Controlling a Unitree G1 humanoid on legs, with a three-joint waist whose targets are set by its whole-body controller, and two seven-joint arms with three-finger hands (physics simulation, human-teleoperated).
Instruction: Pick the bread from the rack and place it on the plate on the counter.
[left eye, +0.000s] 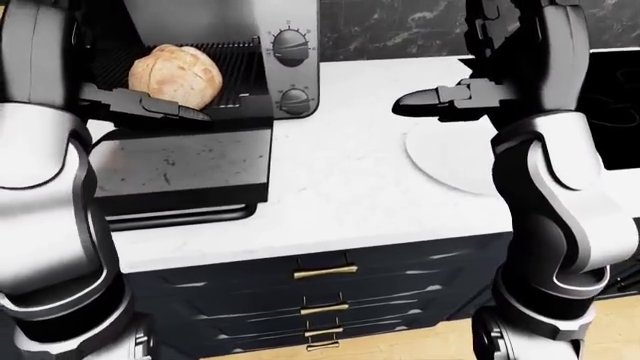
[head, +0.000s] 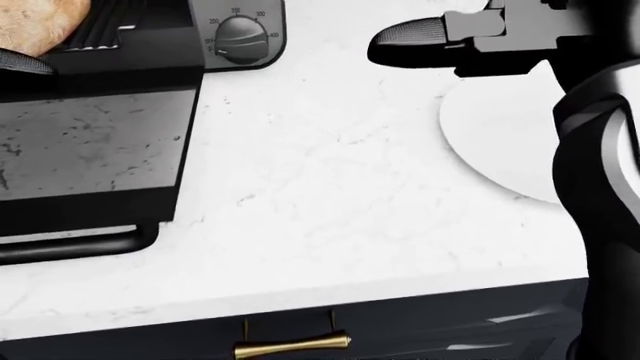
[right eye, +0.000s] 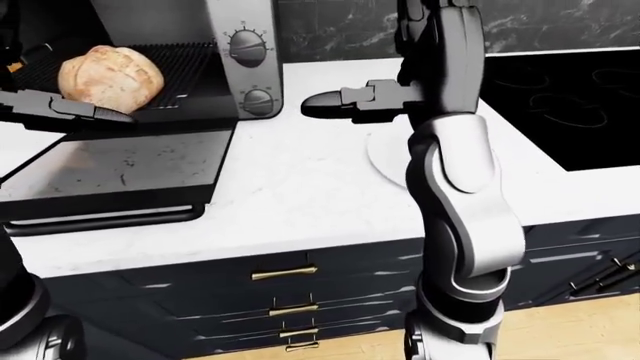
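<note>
While the bread (left eye: 177, 74) sits on the dark rack (left eye: 235, 56) inside the open toaster oven (left eye: 285, 60), the left robot hand (left eye: 150, 106) lies directly below it, at six o'clock in the left-eye view, fingers stretched flat and apart, closed on nothing. From that hand the loaf is up at twelve o'clock, just beside or touching; I cannot tell which. Round, it shows no clear long axis. Well off at three o'clock, the right robot hand (left eye: 440, 100) hovers empty, fingers extended, over the plate (left eye: 450, 161) on the tabletop (left eye: 350, 172). Clearly the left is nearer.
</note>
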